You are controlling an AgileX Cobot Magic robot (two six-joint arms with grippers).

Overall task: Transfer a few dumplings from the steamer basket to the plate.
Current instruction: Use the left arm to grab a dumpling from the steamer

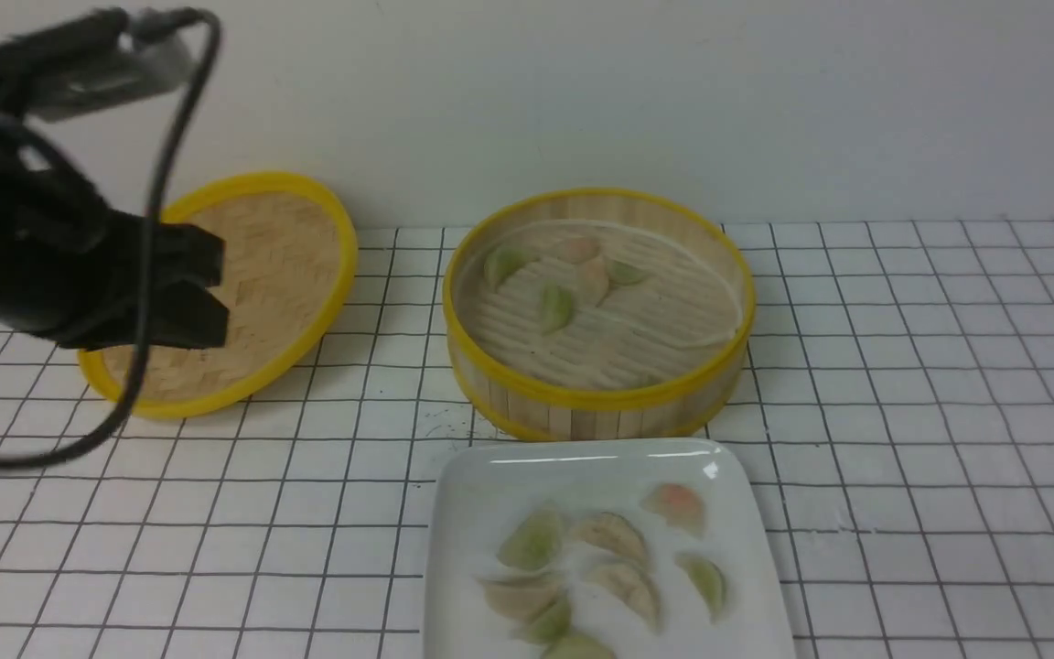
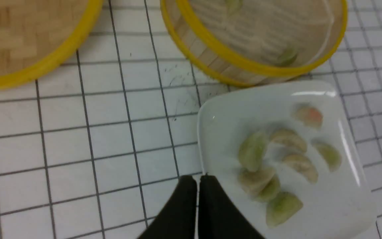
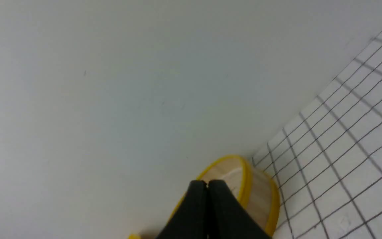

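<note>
The steamer basket (image 1: 596,403) stands at the middle back with several dumplings (image 1: 556,307) on its slatted floor. The white plate (image 1: 490,485) lies just in front of it and holds several dumplings (image 1: 614,535). My left gripper (image 1: 220,291) hangs at the far left above the lid, shut and empty. In the left wrist view its tips (image 2: 197,177) are together beside the plate's (image 2: 224,113) edge, with the plate's dumplings (image 2: 252,151) and the basket (image 2: 240,61) beyond. My right gripper (image 3: 207,182) is shut and empty, out of the front view, facing the wall and the basket (image 3: 260,196).
A shallow woven lid with a yellow rim (image 1: 252,284) lies at the back left, tilted, partly behind my left arm; it also shows in the left wrist view (image 2: 18,39). A black cable (image 1: 152,229) loops down from the left arm. The white wall is close behind.
</note>
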